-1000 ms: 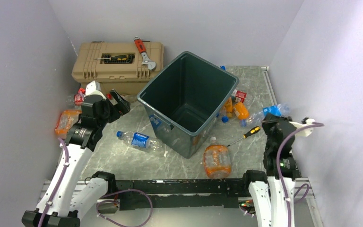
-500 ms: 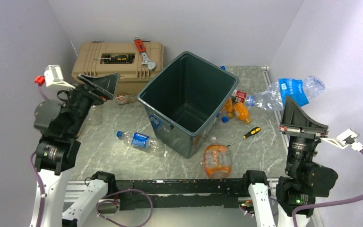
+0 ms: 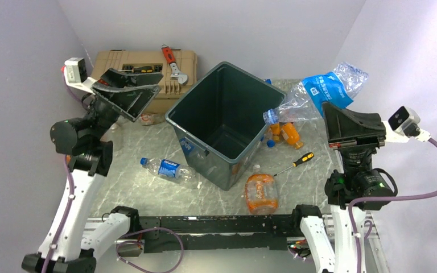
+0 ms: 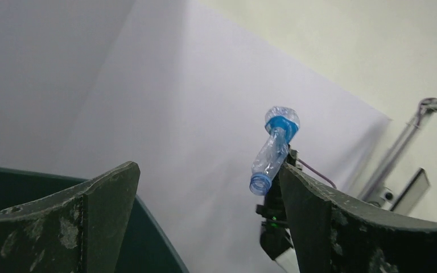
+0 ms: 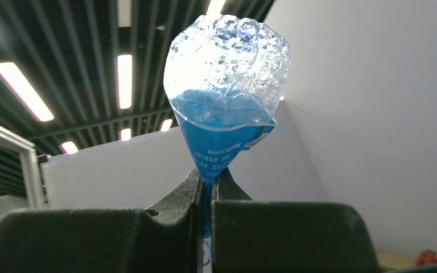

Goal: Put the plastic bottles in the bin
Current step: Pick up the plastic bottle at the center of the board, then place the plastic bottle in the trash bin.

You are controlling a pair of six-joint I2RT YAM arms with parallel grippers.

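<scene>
Got crushed blue-label bottle (image 3: 318, 94) pinched tight in right gripper (image 3: 329, 111), high over the right rim of the bin (image 3: 194, 90), neck tipped inward, likely for dropping. Got left gripper (image 3: 145, 96) spread wide, empty, moving on the left.

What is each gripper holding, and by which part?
The right gripper pinches a crushed plastic bottle by its blue label. The left gripper is open, holding nothing.
</scene>
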